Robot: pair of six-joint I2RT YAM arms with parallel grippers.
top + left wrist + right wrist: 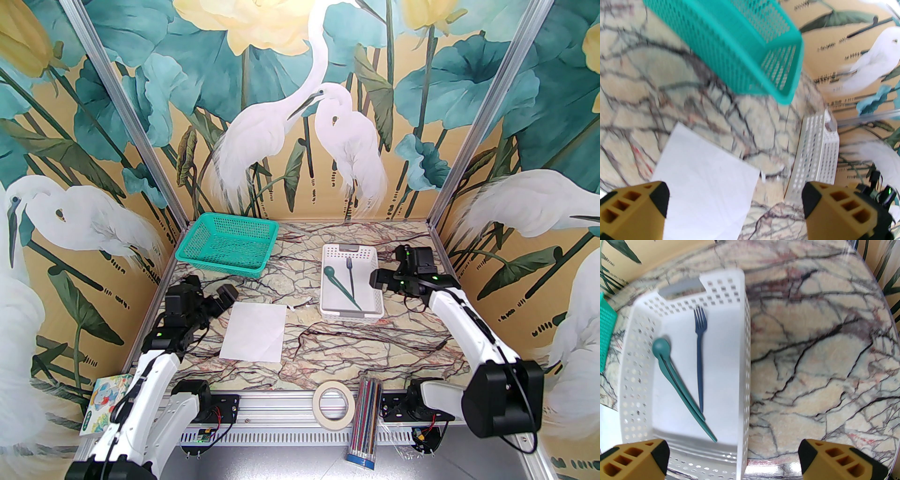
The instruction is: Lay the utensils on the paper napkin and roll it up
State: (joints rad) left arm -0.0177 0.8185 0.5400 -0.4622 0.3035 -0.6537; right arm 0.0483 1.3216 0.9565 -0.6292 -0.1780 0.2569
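- Utensils: the spoon [344, 290] [684, 394] & the fork [349, 276] [700, 361] both lie flat inside the white basket [351, 315] [743, 371], on the right side of the table [375, 347].
- Spoon is green w/ a round bowl. It lies slanted, and its bowl end points to the far side.
- Fork looks darker and lies straight, w/ its prongs to the far side. Its handle end touches or crosses the spoon's handle; can't tell which.
- Paper napkin [254, 331] [705, 178] is white & flat on the table, left of the white basket and well apart from it. It has nothing on it.
- Left gripper [211, 293] [734, 199] is spread wide & holds nothing. It hangs by the napkin's far left corner.
- Right gripper [391, 267] [733, 451] is wide apart too & holds nothing. It is up over the right wall of the white basket. One finger is over the basket, the other over bare table.
- Teal basket [220, 266] [740, 46] sits at the far left, behind the napkin.
- Near edge has a tape roll [318, 412] and a pack of pencils [368, 422] next to it.
- Picture book [105, 405] lies at the near left, by the left arm.
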